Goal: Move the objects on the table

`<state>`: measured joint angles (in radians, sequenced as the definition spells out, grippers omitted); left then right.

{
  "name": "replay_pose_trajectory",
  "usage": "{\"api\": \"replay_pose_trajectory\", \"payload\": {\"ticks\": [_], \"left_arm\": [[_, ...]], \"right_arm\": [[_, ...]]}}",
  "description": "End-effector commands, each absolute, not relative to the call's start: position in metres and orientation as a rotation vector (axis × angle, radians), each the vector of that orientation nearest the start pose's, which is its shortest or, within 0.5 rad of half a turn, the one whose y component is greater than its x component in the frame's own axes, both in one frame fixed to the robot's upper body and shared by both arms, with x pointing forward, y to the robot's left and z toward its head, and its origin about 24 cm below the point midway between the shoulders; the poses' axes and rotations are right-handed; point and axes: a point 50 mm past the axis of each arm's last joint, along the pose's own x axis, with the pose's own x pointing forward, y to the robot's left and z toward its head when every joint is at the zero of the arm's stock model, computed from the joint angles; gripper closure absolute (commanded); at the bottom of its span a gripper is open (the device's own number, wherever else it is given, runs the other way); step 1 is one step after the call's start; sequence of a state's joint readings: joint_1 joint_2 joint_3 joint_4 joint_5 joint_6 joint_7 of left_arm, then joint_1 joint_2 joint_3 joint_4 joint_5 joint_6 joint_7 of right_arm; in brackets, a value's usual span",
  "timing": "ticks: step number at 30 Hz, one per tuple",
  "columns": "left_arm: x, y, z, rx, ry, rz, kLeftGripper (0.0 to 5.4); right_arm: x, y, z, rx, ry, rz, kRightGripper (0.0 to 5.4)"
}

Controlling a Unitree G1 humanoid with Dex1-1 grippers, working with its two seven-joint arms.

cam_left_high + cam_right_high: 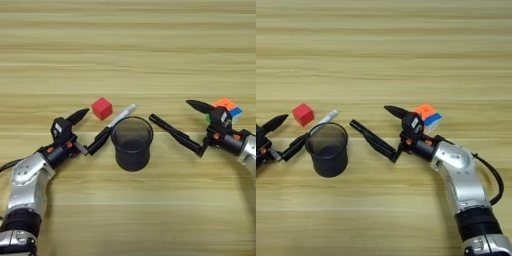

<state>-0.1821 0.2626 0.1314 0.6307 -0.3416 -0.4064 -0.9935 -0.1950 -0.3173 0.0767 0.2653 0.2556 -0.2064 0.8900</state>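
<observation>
Five things sit on my desk (150, 45), none clearly shifted yet. The mesh cup (132, 143) stands upright in the middle. The white marker (114, 125) lies just left of it, the red cube (102, 108) a little beyond. My left tool (84, 131) is spread apart, one finger near that marker's dark end — gripping nothing. My right tool (387, 131) also gapes, by the puzzle cube (427, 115); a black marker lies along its lower finger.
</observation>
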Motion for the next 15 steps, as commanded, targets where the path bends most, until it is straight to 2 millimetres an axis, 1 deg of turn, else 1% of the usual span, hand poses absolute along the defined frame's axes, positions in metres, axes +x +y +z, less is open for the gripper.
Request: {"api": "replay_pose_trajectory", "payload": {"ticks": [1, 6, 15], "left_arm": [[0.257, 0.202, 0.009, -0.061, -0.051, -0.739, 0.03], [0.259, 0.193, 0.007, -0.058, -0.046, -0.758, 0.03], [0.262, 0.184, 0.006, -0.046, -0.041, -0.784, 0.03]], "right_arm": [[0.273, -0.151, 0.054, -0.140, -0.070, 0.925, 0.00], [0.278, -0.145, 0.054, -0.147, -0.066, 0.894, 0.00], [0.280, -0.133, 0.058, -0.154, -0.082, 0.898, 0.00]]}}
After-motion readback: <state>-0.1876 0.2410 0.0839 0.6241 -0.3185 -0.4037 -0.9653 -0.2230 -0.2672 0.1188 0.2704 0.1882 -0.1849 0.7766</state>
